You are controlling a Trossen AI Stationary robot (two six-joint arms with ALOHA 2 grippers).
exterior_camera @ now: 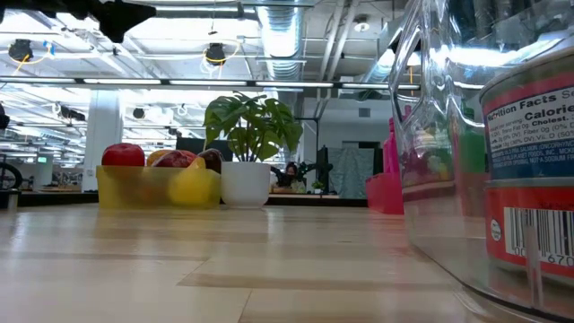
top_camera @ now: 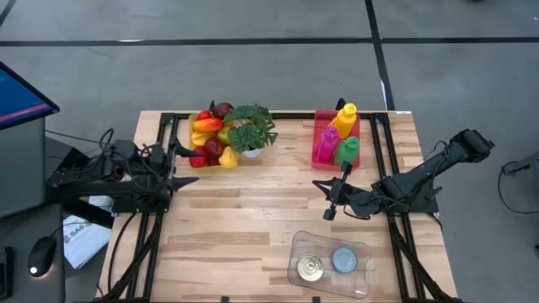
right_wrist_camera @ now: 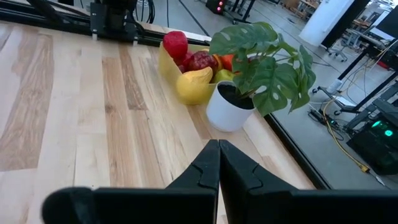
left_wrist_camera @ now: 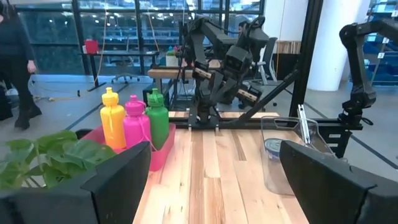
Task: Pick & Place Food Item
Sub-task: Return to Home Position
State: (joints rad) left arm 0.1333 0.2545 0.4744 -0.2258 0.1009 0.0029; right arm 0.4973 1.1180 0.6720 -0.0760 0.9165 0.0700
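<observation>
— Likeliest trouble on the way home?
— On the right. Right tool (right_wrist_camera: pixel 219 144) pinched shut on nothing, stretched out over the middle of the surface (top_camera: pixel 253 227), between the pink bin (top_camera: pixel 320 118) of bottles and the transparent bin (top_camera: pixel 296 242). Could clip either one with a careless elbow swing.
— And the left?
— Folded up at the surface's left edge. Left tool (left_wrist_camera: pixel 216 149) spread wide, empty, near the yellow bin (exterior_camera: pixel 152 188). Might snag the rim if swept sideways; hard to judge the clearance from above.
— Food?
— Binned, seemingly. Red apple (exterior_camera: pixel 123 154) heaped with other fruit in the yellow bin, two cans (top_camera: pixel 311 268) in the transparent one.
</observation>
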